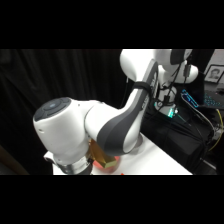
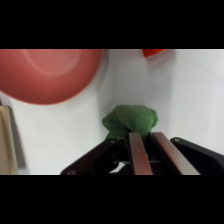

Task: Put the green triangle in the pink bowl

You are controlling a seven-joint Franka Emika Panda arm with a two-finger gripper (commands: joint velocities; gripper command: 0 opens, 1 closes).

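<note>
Tool (image 2: 145, 137) with fingers close together at the green triangle (image 2: 131, 120), gripping it, pink bowl (image 2: 47, 75) nearby

The white arm (image 1: 95, 125) fills the side view, bent low over the white table (image 1: 160, 162) against a black curtain (image 1: 50, 75). Just under its grey elbow, a tan block (image 1: 102, 159) and a sliver of pink (image 1: 111, 167) show.

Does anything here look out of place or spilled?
Nothing looks spilled or damaged. In the wrist view the green triangle is held above the white table between the gripper fingers, apart from the pink bowl. From the side, the arm hides most of the table.
</note>
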